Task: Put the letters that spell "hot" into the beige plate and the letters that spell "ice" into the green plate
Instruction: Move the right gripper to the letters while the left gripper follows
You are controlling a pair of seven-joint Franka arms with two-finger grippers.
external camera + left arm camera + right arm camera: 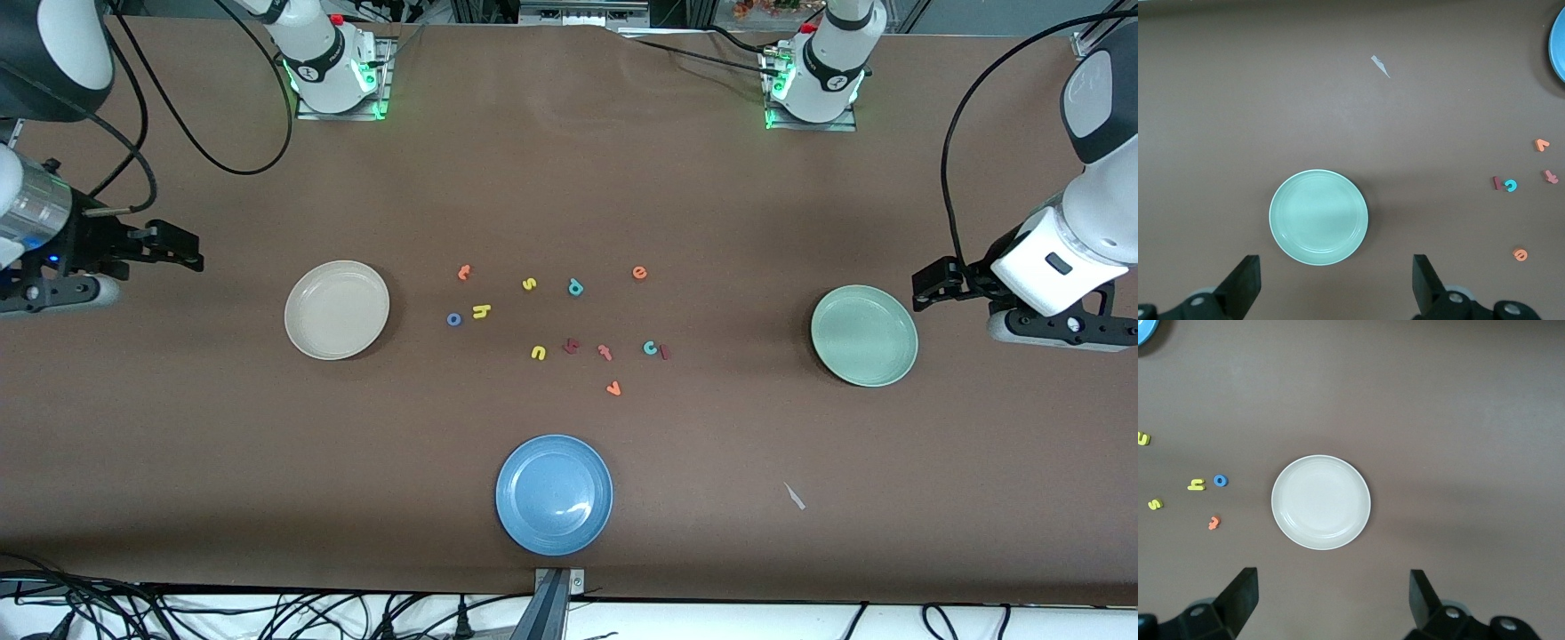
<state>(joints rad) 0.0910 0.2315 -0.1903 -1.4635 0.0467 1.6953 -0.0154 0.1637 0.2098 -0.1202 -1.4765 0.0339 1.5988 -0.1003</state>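
The left end effector point(929, 289) is held in the air over the table point(569, 178) at the left arm's end, just beside the green plate point(864, 335); its fingers point(1245, 283) are seen spread wide with nothing between them. The right end effector point(182, 249) is held over the table at the right arm's end, its fingers point(1241, 593) likewise spread wide and empty, and the beige plate point(337, 309) lies near it toward the middle of the table. Both plates are bare.

The letters are scattered on the table between the two plates, well apart from either end effector. Closest to the right end effector's side are the blue o point(454, 319) and the yellow h point(482, 311), just beside each other, with the orange t point(464, 272) farther from the front camera than they are. Toward the left end effector's side, the teal c point(651, 348) and the dark red i point(664, 353) are touching or nearly so, and the orange e point(639, 273) lies farther from the front camera.

Among them lie a yellow s point(529, 284), a teal p point(575, 287), a yellow u point(538, 353), a dark red angular letter point(571, 347), a salmon-pink letter point(605, 352) and an orange v point(613, 388). A blue plate point(554, 494) rests nearest the front camera, and a small pale scrap point(794, 496) lies beside it toward the left arm's end.
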